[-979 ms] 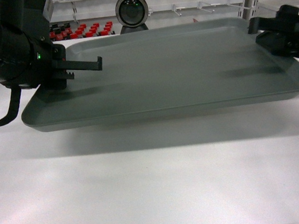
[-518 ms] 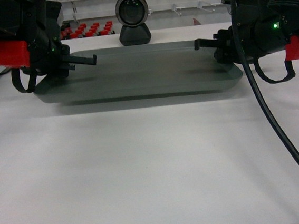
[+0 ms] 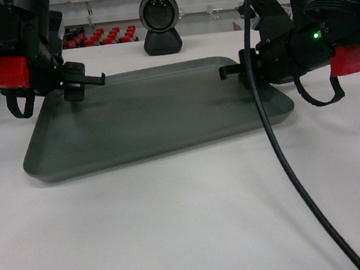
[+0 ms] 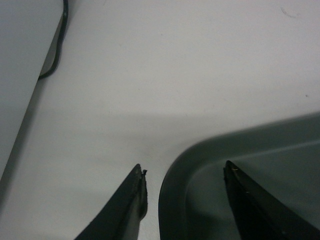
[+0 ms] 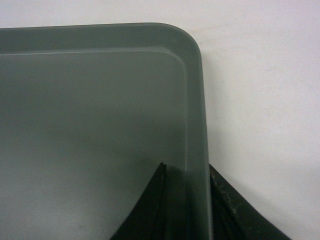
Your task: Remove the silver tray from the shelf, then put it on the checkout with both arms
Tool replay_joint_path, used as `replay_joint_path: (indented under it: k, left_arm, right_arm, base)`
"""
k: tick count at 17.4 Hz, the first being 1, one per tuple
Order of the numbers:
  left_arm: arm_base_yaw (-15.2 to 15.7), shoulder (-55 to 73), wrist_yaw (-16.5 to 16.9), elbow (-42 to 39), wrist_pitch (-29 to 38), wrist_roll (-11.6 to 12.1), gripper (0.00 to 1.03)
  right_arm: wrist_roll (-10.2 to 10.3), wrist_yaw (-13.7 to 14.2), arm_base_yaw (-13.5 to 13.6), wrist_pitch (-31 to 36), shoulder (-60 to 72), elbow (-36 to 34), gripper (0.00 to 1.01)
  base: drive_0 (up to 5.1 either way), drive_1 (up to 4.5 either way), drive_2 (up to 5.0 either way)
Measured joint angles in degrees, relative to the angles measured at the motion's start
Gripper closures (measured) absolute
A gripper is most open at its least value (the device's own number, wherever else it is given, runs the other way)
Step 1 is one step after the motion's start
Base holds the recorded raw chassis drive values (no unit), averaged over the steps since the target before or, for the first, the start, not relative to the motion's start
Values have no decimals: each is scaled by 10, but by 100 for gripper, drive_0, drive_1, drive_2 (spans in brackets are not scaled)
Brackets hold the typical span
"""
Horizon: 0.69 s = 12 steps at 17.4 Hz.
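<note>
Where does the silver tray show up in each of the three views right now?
Head: the tray lies across the middle, on the checkout.
Left wrist: lower right, a rounded corner between the left gripper's fingers.
Right wrist: fills the left and centre; its rim runs between the right gripper's fingers.
Shared landmark: the tray's raised rim.

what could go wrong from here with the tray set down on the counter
1. The left gripper stands open astride the silver tray rim; the right gripper is still opening around it. Moving now could drag or skew the tray.
2. The scanner stands close behind; a push back may hit it.
3. The black cable may snag.
</note>
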Motion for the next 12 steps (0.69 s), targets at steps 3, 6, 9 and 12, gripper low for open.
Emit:
replay_joint_path:
  k: [3, 6, 9, 12]
  left_arm:
    - [0, -3, 21, 0, 18, -7, 29]
    - [-9, -24, 38, 0, 28, -30, 3]
    - [-18, -200, 47, -50, 94, -56, 5]
    - [-27, -343, 21, -166, 124, -71, 7]
  right_arm:
    - [-4, -1, 2, 23, -4, -6, 53]
    - [10, 17, -13, 53, -33, -10, 25]
    - [84, 3, -63, 201, -209, -130, 3]
    - [48, 100, -88, 238, -369, -289, 20]
  base:
    - [0, 0, 0]
    - [0, 0, 0]
    - [0, 0, 0]
    - [0, 0, 0]
